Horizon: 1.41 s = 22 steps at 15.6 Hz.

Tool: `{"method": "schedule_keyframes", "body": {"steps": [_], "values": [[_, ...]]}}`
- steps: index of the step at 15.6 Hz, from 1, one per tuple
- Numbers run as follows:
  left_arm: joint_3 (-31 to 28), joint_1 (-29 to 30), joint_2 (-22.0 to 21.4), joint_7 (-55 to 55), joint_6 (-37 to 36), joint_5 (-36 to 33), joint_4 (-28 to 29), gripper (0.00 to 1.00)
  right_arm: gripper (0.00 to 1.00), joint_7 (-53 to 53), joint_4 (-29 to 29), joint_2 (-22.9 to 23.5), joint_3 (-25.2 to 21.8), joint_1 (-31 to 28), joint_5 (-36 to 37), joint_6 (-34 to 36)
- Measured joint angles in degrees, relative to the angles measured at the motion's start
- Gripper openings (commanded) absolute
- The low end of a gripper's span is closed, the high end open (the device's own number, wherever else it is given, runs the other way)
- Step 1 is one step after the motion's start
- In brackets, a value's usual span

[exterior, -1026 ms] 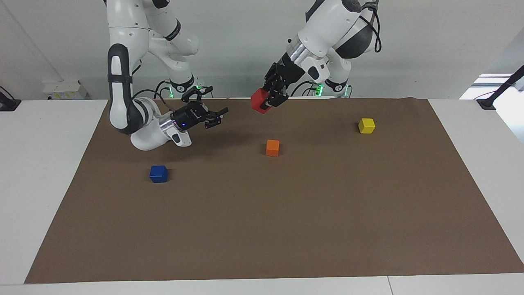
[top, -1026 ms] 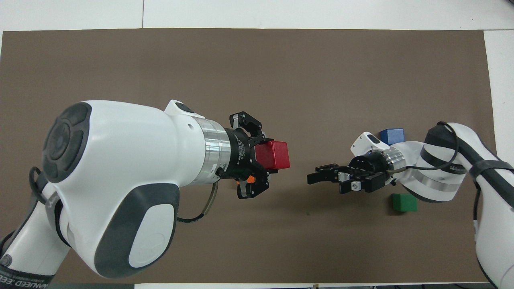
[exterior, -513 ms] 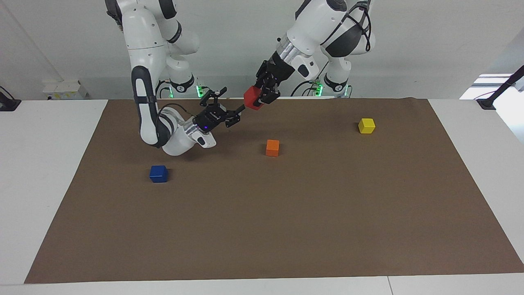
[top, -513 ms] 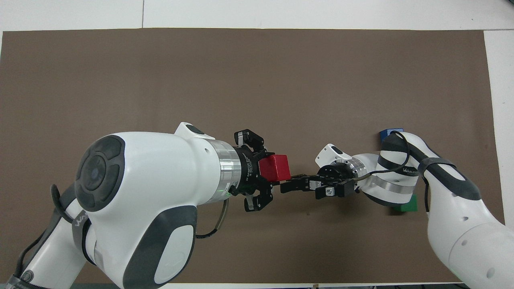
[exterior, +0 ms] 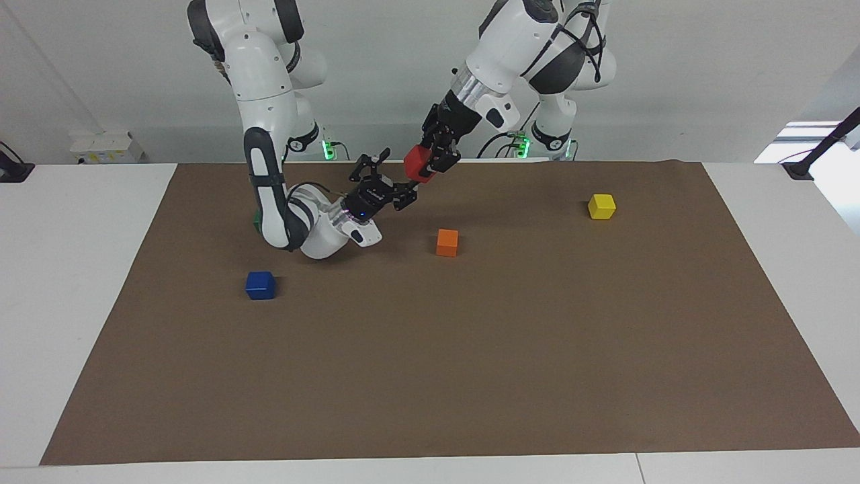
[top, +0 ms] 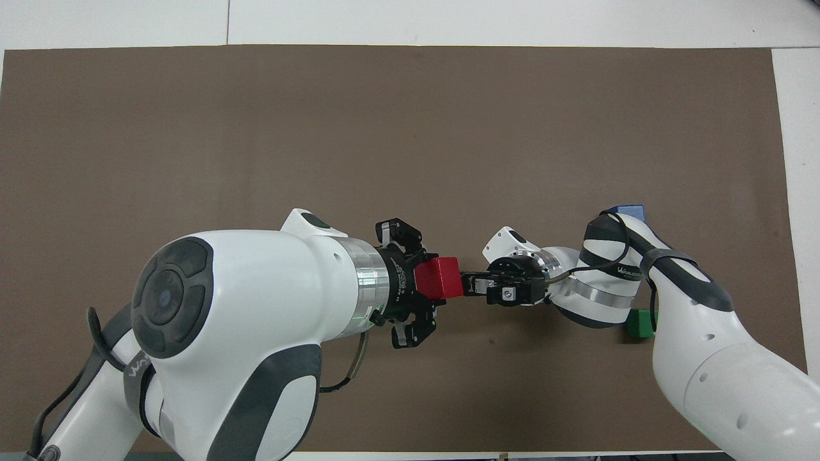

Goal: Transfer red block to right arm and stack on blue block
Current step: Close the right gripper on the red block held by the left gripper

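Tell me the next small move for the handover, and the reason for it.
Probably the right gripper should ease a touch closer and close on the red block. The left gripper holds the block in the air, and the right gripper's open fingers are right at the block's free side, but do not clearly clasp it yet.

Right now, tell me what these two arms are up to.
A handover is under way in mid-air. The left gripper holds the red block above the brown mat, near the robots' edge. The right gripper has reached up to the block with its fingers open and has not closed on it. The blue block, where the red one is meant to be stacked, sits bare on the mat toward the right arm's end. Orange, yellow and green blocks lie untouched.
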<state>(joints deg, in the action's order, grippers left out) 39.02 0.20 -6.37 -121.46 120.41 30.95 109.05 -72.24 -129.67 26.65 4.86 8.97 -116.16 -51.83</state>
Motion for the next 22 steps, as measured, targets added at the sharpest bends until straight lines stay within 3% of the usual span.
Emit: {"method": "schedule_keyframes", "body": {"steps": [6,8,9,10,11,19,21,22], "values": [[0.0,-0.2,-1.1,0.0,0.1,0.1,1.4,0.0,0.99,0.0,1.7,0.1,0.0,3.8,-4.4,-0.2],[0.0,-0.2,-1.2,0.0,0.1,0.1,1.5,0.0,0.83,0.0,1.8,0.1,0.0,4.0,-4.4,-0.2],[0.0,-0.2,-1.2,0.0,0.1,0.1,1.6,0.0,0.7,0.0,1.8,0.2,0.0,4.3,-4.4,-0.4],[0.0,-0.2,-1.2,0.0,0.1,0.1,1.7,0.0,0.2,0.0,1.8,0.2,0.0,4.4,-4.4,-0.8],[0.0,-0.2,-1.2,0.0,0.1,0.1,1.7,0.0,0.0,0.0,1.8,0.3,0.0,4.6,-4.4,-1.2],[-0.3,-0.2,-1.3,0.8,0.1,0.3,2.1,0.0,0.0,0.5,1.8,0.4,0.0,4.9,-4.4,-1.5],[-0.3,-0.2,-1.4,0.8,0.1,0.3,2.1,1.0,0.0,0.5,1.8,0.4,0.0,4.9,-4.4,-1.5],[-0.3,-0.2,-1.4,0.8,0.2,0.3,2.1,1.0,0.0,0.5,1.8,0.4,0.0,4.9,-4.4,-1.5]]}}
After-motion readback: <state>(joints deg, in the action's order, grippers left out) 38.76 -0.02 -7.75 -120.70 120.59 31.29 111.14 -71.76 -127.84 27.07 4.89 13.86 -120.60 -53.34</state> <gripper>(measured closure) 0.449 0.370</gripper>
